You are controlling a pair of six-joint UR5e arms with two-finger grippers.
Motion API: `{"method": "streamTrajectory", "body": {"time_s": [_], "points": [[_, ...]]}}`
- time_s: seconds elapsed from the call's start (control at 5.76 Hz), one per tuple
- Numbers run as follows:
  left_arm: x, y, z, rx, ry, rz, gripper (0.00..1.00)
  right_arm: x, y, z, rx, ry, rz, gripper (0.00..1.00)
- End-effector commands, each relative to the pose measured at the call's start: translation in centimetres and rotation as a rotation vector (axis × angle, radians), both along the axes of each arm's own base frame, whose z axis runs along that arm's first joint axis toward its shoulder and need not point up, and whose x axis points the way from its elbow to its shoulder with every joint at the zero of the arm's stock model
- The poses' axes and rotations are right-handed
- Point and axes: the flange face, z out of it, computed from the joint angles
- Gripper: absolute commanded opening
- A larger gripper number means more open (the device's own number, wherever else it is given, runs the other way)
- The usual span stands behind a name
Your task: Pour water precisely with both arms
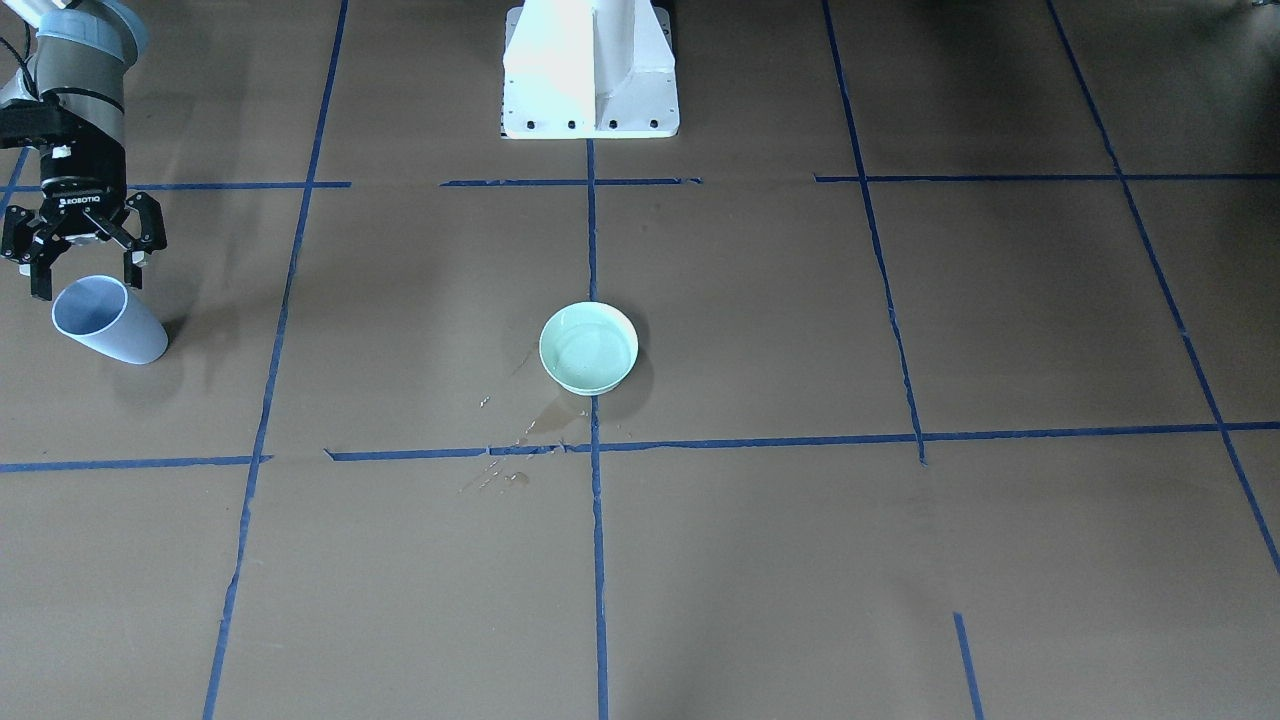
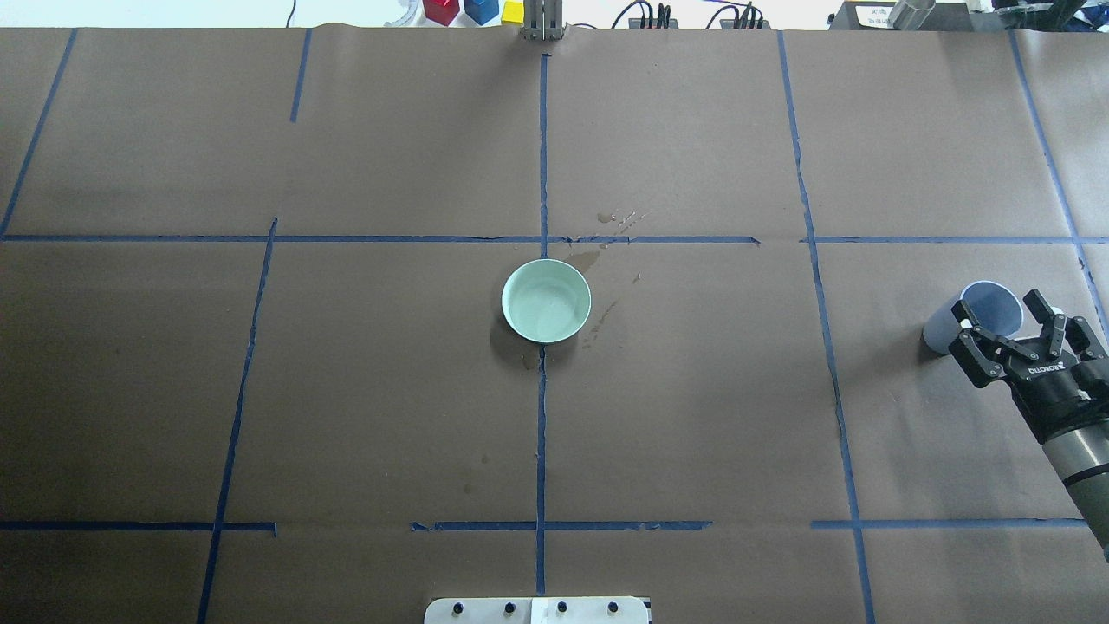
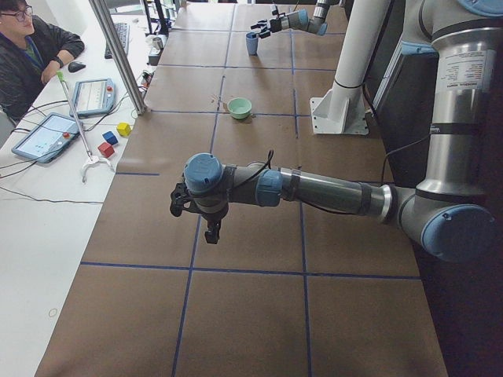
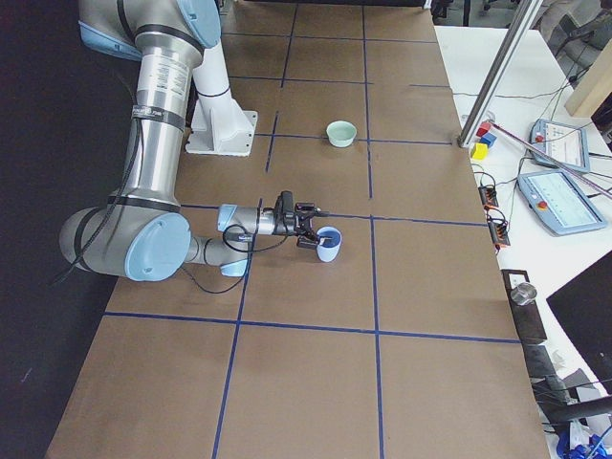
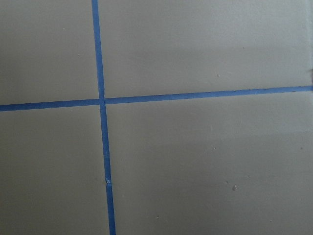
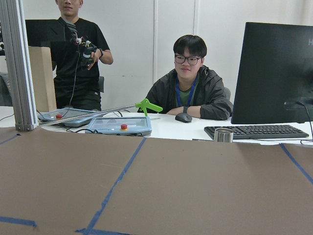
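Now: water (image 1: 588, 358) a faint sheen in green bowl (image 1: 546, 345), drops spilled beside it on tabletop (image 1: 800, 560) | right end effector (image 1: 88, 283) spread open over blue cup (image 1: 120, 335) | left end effector (image 3: 196, 216): open, idle above tabletop

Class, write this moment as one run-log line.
right gripper open at blue cup | green bowl holds water | spill beside bowl

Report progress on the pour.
Done, seemingly: water lies in the green bowl, with a spill beside it. In hand: right pincer open at the standing blue cup. Remaining: unclear whether more pouring follows; left pincer hangs far off.
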Motion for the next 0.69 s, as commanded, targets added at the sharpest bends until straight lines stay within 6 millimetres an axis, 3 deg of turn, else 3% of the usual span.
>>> {"method": "streamTrajectory", "body": {"time_s": [0.0,0.35,0.52], "points": [[-0.1,0.0,-0.1,0.004,0.000,-0.001,1.00,2.6,-2.8,-0.5,-0.034,-0.013,-0.063,1.00],[-0.1,0.0,-0.5,0.012,0.000,-0.002,1.00,7.9,-9.3,-2.1,-0.134,0.001,-0.125,1.00],[-0.1,0.1,-0.5,0.011,0.001,-0.004,1.00,10.0,-14.0,-3.8,-0.203,-0.012,-0.189,1.00]]}}
